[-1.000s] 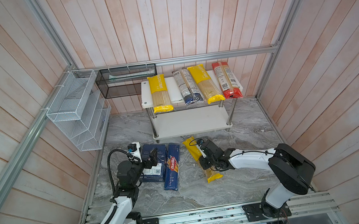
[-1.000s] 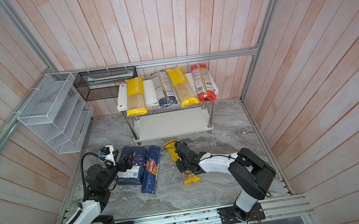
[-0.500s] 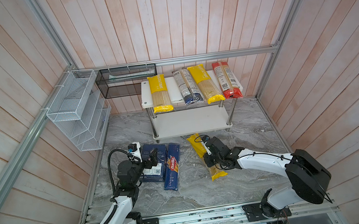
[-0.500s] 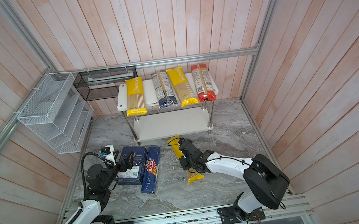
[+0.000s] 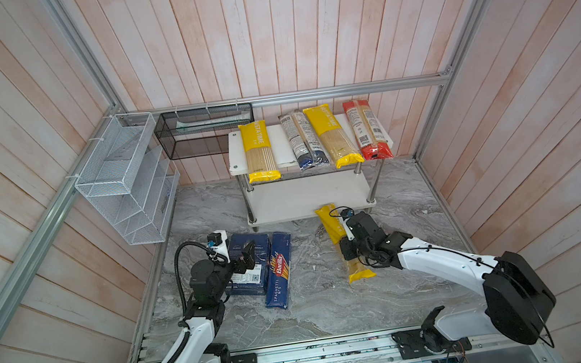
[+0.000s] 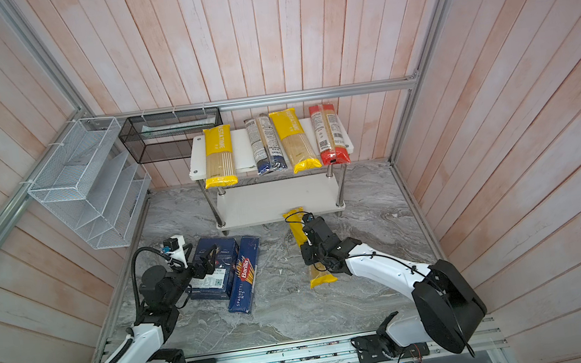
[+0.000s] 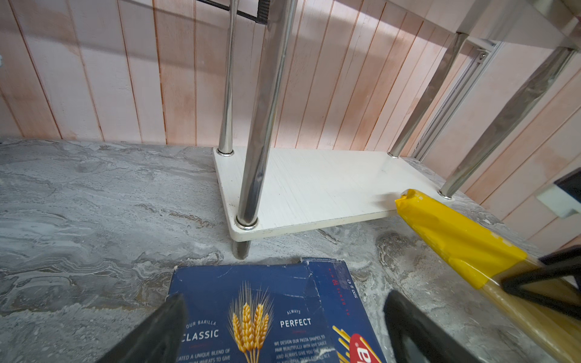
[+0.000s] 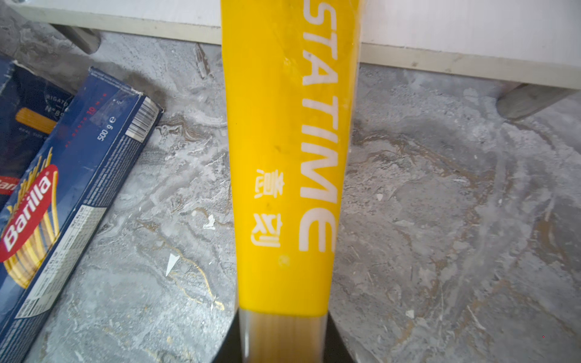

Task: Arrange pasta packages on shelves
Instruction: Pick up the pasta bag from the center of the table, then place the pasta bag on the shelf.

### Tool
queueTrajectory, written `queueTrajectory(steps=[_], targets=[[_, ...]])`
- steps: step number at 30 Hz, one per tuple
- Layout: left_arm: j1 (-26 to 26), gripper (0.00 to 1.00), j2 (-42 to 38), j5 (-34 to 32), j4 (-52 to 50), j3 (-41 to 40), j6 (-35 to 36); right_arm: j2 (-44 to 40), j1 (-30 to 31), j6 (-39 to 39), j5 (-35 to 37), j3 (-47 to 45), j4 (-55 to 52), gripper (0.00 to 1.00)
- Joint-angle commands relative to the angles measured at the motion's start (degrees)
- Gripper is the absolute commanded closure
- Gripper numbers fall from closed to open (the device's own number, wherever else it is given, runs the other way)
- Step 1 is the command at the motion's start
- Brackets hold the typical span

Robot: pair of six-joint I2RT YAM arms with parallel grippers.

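The jaws of my right gripper [image 8: 283, 342] are pinched on the clear middle of a long yellow PASTATIME spaghetti bag [image 5: 328, 223]. Its far yellow end reaches over the front edge of the lower board of the white two-tier rack with chrome posts [image 5: 302, 196], a little right of that edge's middle. My left gripper [image 7: 283, 327] holds its jaws spread over the wide dark-blue cardboard Barilla box [image 7: 251, 292], which lies flat near the left edge of the grey marbled bench [image 5: 315, 300].

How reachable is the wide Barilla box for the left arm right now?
Probably yes: the left claw hangs open right over the wide Barilla box, nothing on top. The narrow Barilla pack lying against one side may crowd a finger.
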Motion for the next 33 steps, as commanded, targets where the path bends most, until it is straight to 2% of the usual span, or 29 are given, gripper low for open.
queueTrajectory(steps=[1, 15, 33], targets=[[0.31, 0.0, 0.47, 0.05, 0.72, 0.86, -0.17, -2.55, -1.86, -0.84, 0.01, 3.83, 3.81, 1.0], [0.37, 0.0, 1.5, 0.25, 0.51, 1.51, -0.11, -1.06, -12.25, -4.94, -3.28, 6.54, 6.93, 1.0], [0.29, 0.0, 2.62, -0.06, -0.07, 2.38, -0.26, 9.98, -17.84, -5.99, -2.26, 15.12, 13.83, 1.0]])
